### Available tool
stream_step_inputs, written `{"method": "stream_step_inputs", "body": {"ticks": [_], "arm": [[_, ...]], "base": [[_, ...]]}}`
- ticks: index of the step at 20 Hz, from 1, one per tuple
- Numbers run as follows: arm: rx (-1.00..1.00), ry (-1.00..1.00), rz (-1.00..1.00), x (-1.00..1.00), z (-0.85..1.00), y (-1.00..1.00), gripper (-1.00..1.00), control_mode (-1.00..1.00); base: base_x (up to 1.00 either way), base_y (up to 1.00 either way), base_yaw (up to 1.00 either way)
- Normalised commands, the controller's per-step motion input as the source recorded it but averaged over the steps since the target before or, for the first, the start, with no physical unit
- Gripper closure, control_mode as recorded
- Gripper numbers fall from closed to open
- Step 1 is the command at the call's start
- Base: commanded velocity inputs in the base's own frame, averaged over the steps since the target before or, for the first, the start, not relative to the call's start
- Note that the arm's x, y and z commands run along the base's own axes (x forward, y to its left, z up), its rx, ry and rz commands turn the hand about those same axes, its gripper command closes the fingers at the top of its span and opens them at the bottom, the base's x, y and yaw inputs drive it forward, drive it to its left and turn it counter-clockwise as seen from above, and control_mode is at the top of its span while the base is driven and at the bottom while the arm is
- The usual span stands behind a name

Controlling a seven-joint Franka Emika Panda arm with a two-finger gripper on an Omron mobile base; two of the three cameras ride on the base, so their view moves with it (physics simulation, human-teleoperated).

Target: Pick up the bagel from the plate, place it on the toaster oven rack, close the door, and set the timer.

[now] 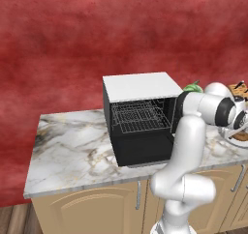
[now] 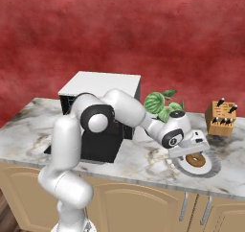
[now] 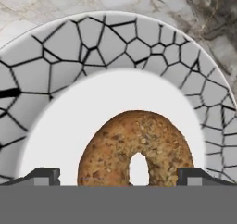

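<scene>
A brown seeded bagel (image 3: 134, 142) lies on the round pale plate (image 3: 115, 38), whose rim has a cracked grey pattern. My gripper (image 3: 119, 177) hangs open just above it, one dark fingertip (image 3: 44, 176) to the left of the bagel and the other over its right edge. In the right base view the hand (image 2: 190, 150) hovers over the plate (image 2: 210, 168) and bagel (image 2: 195, 160) right of the toaster oven (image 2: 100, 85). The black oven (image 1: 138, 85) stands with its door (image 1: 145, 151) folded down. Its silver wire rack (image 1: 138, 117) is bare.
A leafy green plant (image 2: 160, 104) stands behind my forearm. A wooden knife block (image 2: 221, 118) sits at the back right. The plate is close to the marble counter's (image 1: 72, 151) front edge. Bare counter stretches left of the oven.
</scene>
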Motion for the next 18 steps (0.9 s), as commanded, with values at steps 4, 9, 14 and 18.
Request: {"method": "stream_step_inputs", "body": {"ticks": [4,9,14,18], "arm": [[0.00,0.00,0.00,0.23,-0.27,0.00,-1.00,-1.00],[0.00,0.00,0.00,0.27,-0.32,0.00,-1.00,-1.00],[0.00,0.00,0.00,0.05,-0.33,-0.01,1.00,-1.00],[0.00,0.00,0.00,0.00,-0.33,0.00,1.00,-1.00]], "base": [[0.00,0.00,0.00],[0.00,0.00,0.00],[0.00,0.00,0.00],[0.00,0.00,0.00]]}}
